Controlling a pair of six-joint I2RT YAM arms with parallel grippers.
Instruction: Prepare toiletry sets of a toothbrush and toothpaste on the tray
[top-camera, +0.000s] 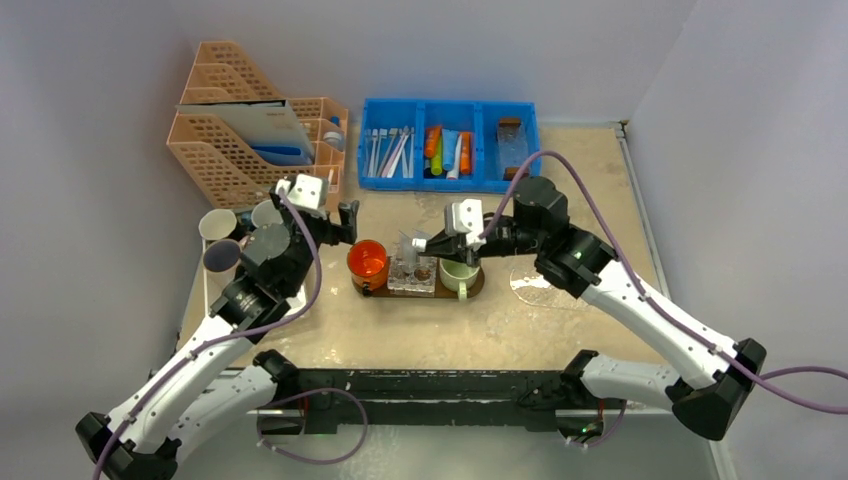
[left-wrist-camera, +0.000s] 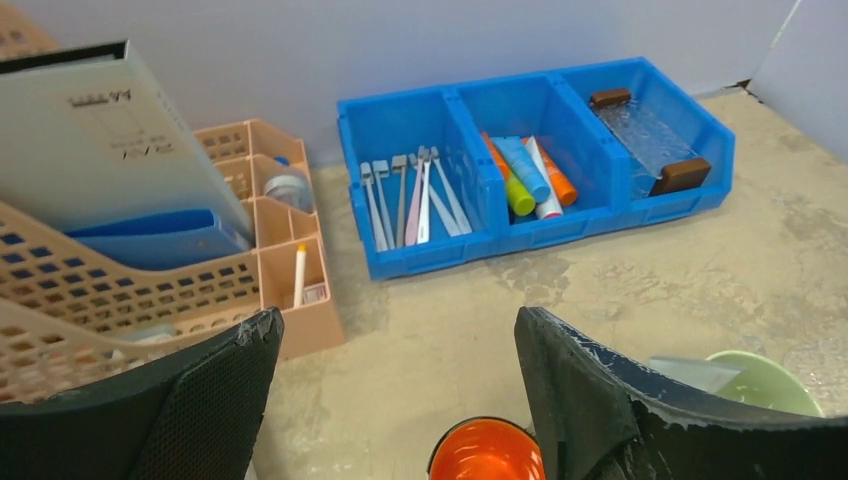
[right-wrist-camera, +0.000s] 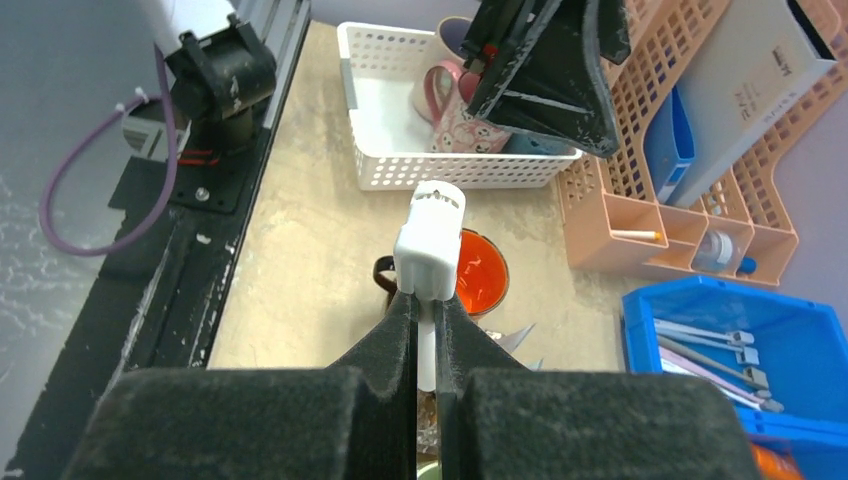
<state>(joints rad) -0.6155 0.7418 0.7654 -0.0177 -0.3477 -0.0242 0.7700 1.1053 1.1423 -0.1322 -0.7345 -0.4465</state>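
Centrally, the tray lay mid-table. Above it, the right gripper was clamped on a white tube. The left gripper hung open toward the left edge. Toothbrushes and a white tube lay in the bin at the far edge.

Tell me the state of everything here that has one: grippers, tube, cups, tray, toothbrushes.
left gripper: open, empty.
right gripper: shut on the white tube.
white tube: clamped, cap end sticking out of the grip.
tray: flat on the table.
orange cup: upright on the tray.
green cup: upright on the tray.
toothbrushes: lying in the blue bin.
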